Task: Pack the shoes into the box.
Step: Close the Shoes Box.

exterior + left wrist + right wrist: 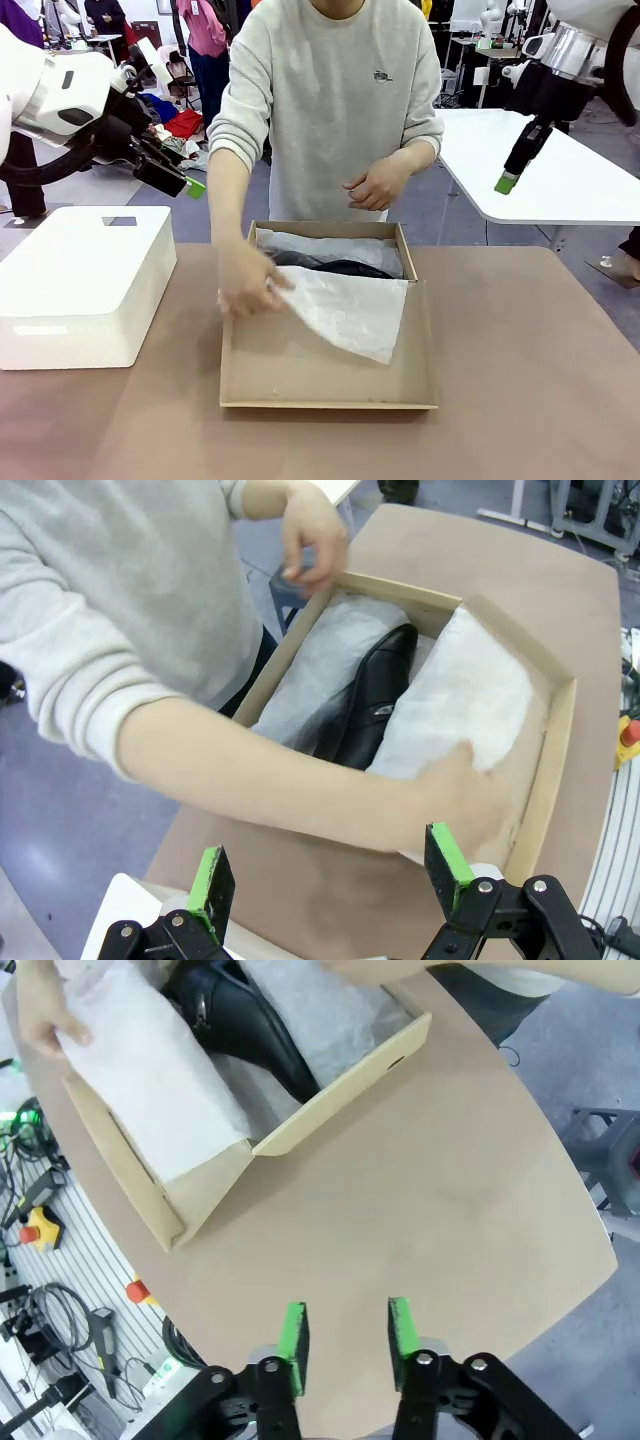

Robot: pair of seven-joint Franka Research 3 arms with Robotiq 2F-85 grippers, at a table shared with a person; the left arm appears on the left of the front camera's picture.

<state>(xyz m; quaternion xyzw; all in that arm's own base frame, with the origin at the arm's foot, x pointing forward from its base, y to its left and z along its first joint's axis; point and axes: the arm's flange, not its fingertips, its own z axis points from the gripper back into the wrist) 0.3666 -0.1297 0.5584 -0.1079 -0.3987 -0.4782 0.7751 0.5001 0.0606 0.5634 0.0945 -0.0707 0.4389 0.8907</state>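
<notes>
The tan cardboard box [326, 404] lies open mid-table with its lid flap folded toward me. Inside, the black shoes [335, 267] lie among white tissue paper [350, 312], which a person's hand [243, 287] is drawing over them. In the left wrist view one glossy shoe [378, 695] shows between tissue folds, under the person's forearm. My left gripper [186, 181] hangs open, raised at the far left, its pads [212, 878] wide apart and empty. The right gripper [508, 182] is raised at the far right; its fingers [293, 1333] stand a narrow gap apart, nothing between them, over bare table beside the box [340, 1085].
A large white foam box [80, 285] sits on the table's left side. A white table [570, 175] stands behind at the right. The person stands at the far edge, the other hand [375, 185] held above the box. Bare tabletop [530, 380] lies right of the box.
</notes>
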